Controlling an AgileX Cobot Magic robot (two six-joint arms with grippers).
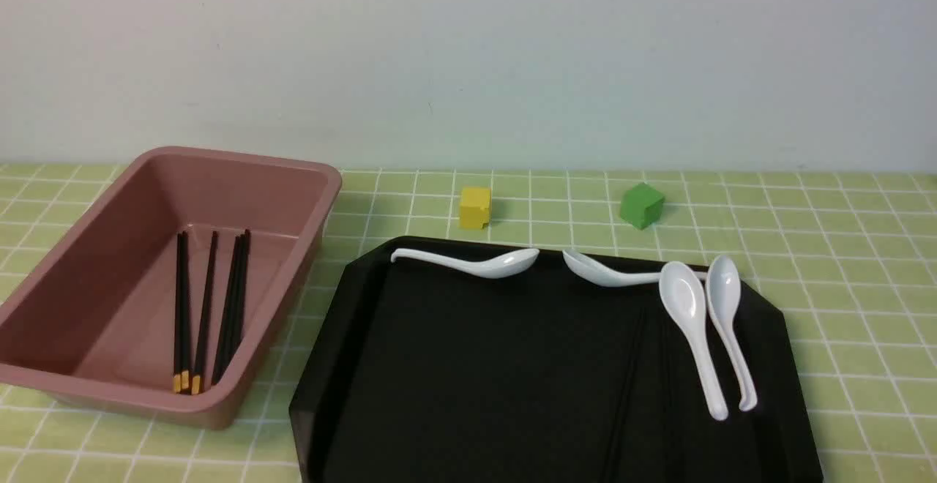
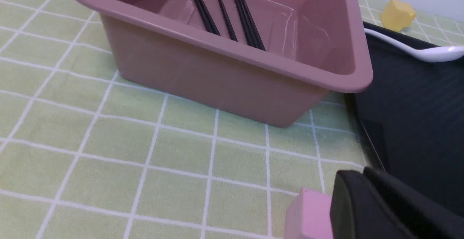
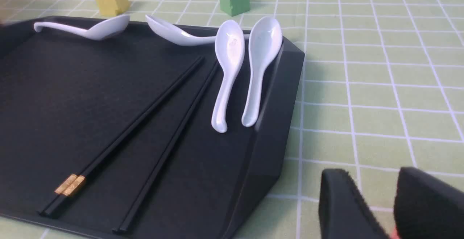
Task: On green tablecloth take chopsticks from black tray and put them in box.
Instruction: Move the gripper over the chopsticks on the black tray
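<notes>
Currently, deep pink plastic tub (image 1: 285, 271): several black chopsticks (image 1: 203, 315) inside
Glossy black plastic tray (image 1: 468, 366): more black chopsticks (image 3: 141, 117), count uncertain; white spoons (image 1: 688, 307) close beside
Left gripper (image 2: 349, 173): closed, empty
Right gripper (image 3: 368, 172): parted, empty

Green cube (image 1: 642, 206): landmark, turned corner-on. Yellow block (image 1: 475, 208) left of it, well apart. Pale, plain wall (image 1: 468, 58) beyond it. Four white soup spoons, all on its near side. First spoon (image 1: 483, 265): farther left, handle pointing left. Second spoon (image 1: 604, 272): slightly left, handle running right. Third spoon (image 1: 692, 322) and fourth spoon (image 1: 727, 315): side by side, nearer and to the right, bowls up, handles pointing away from the cube.
</notes>
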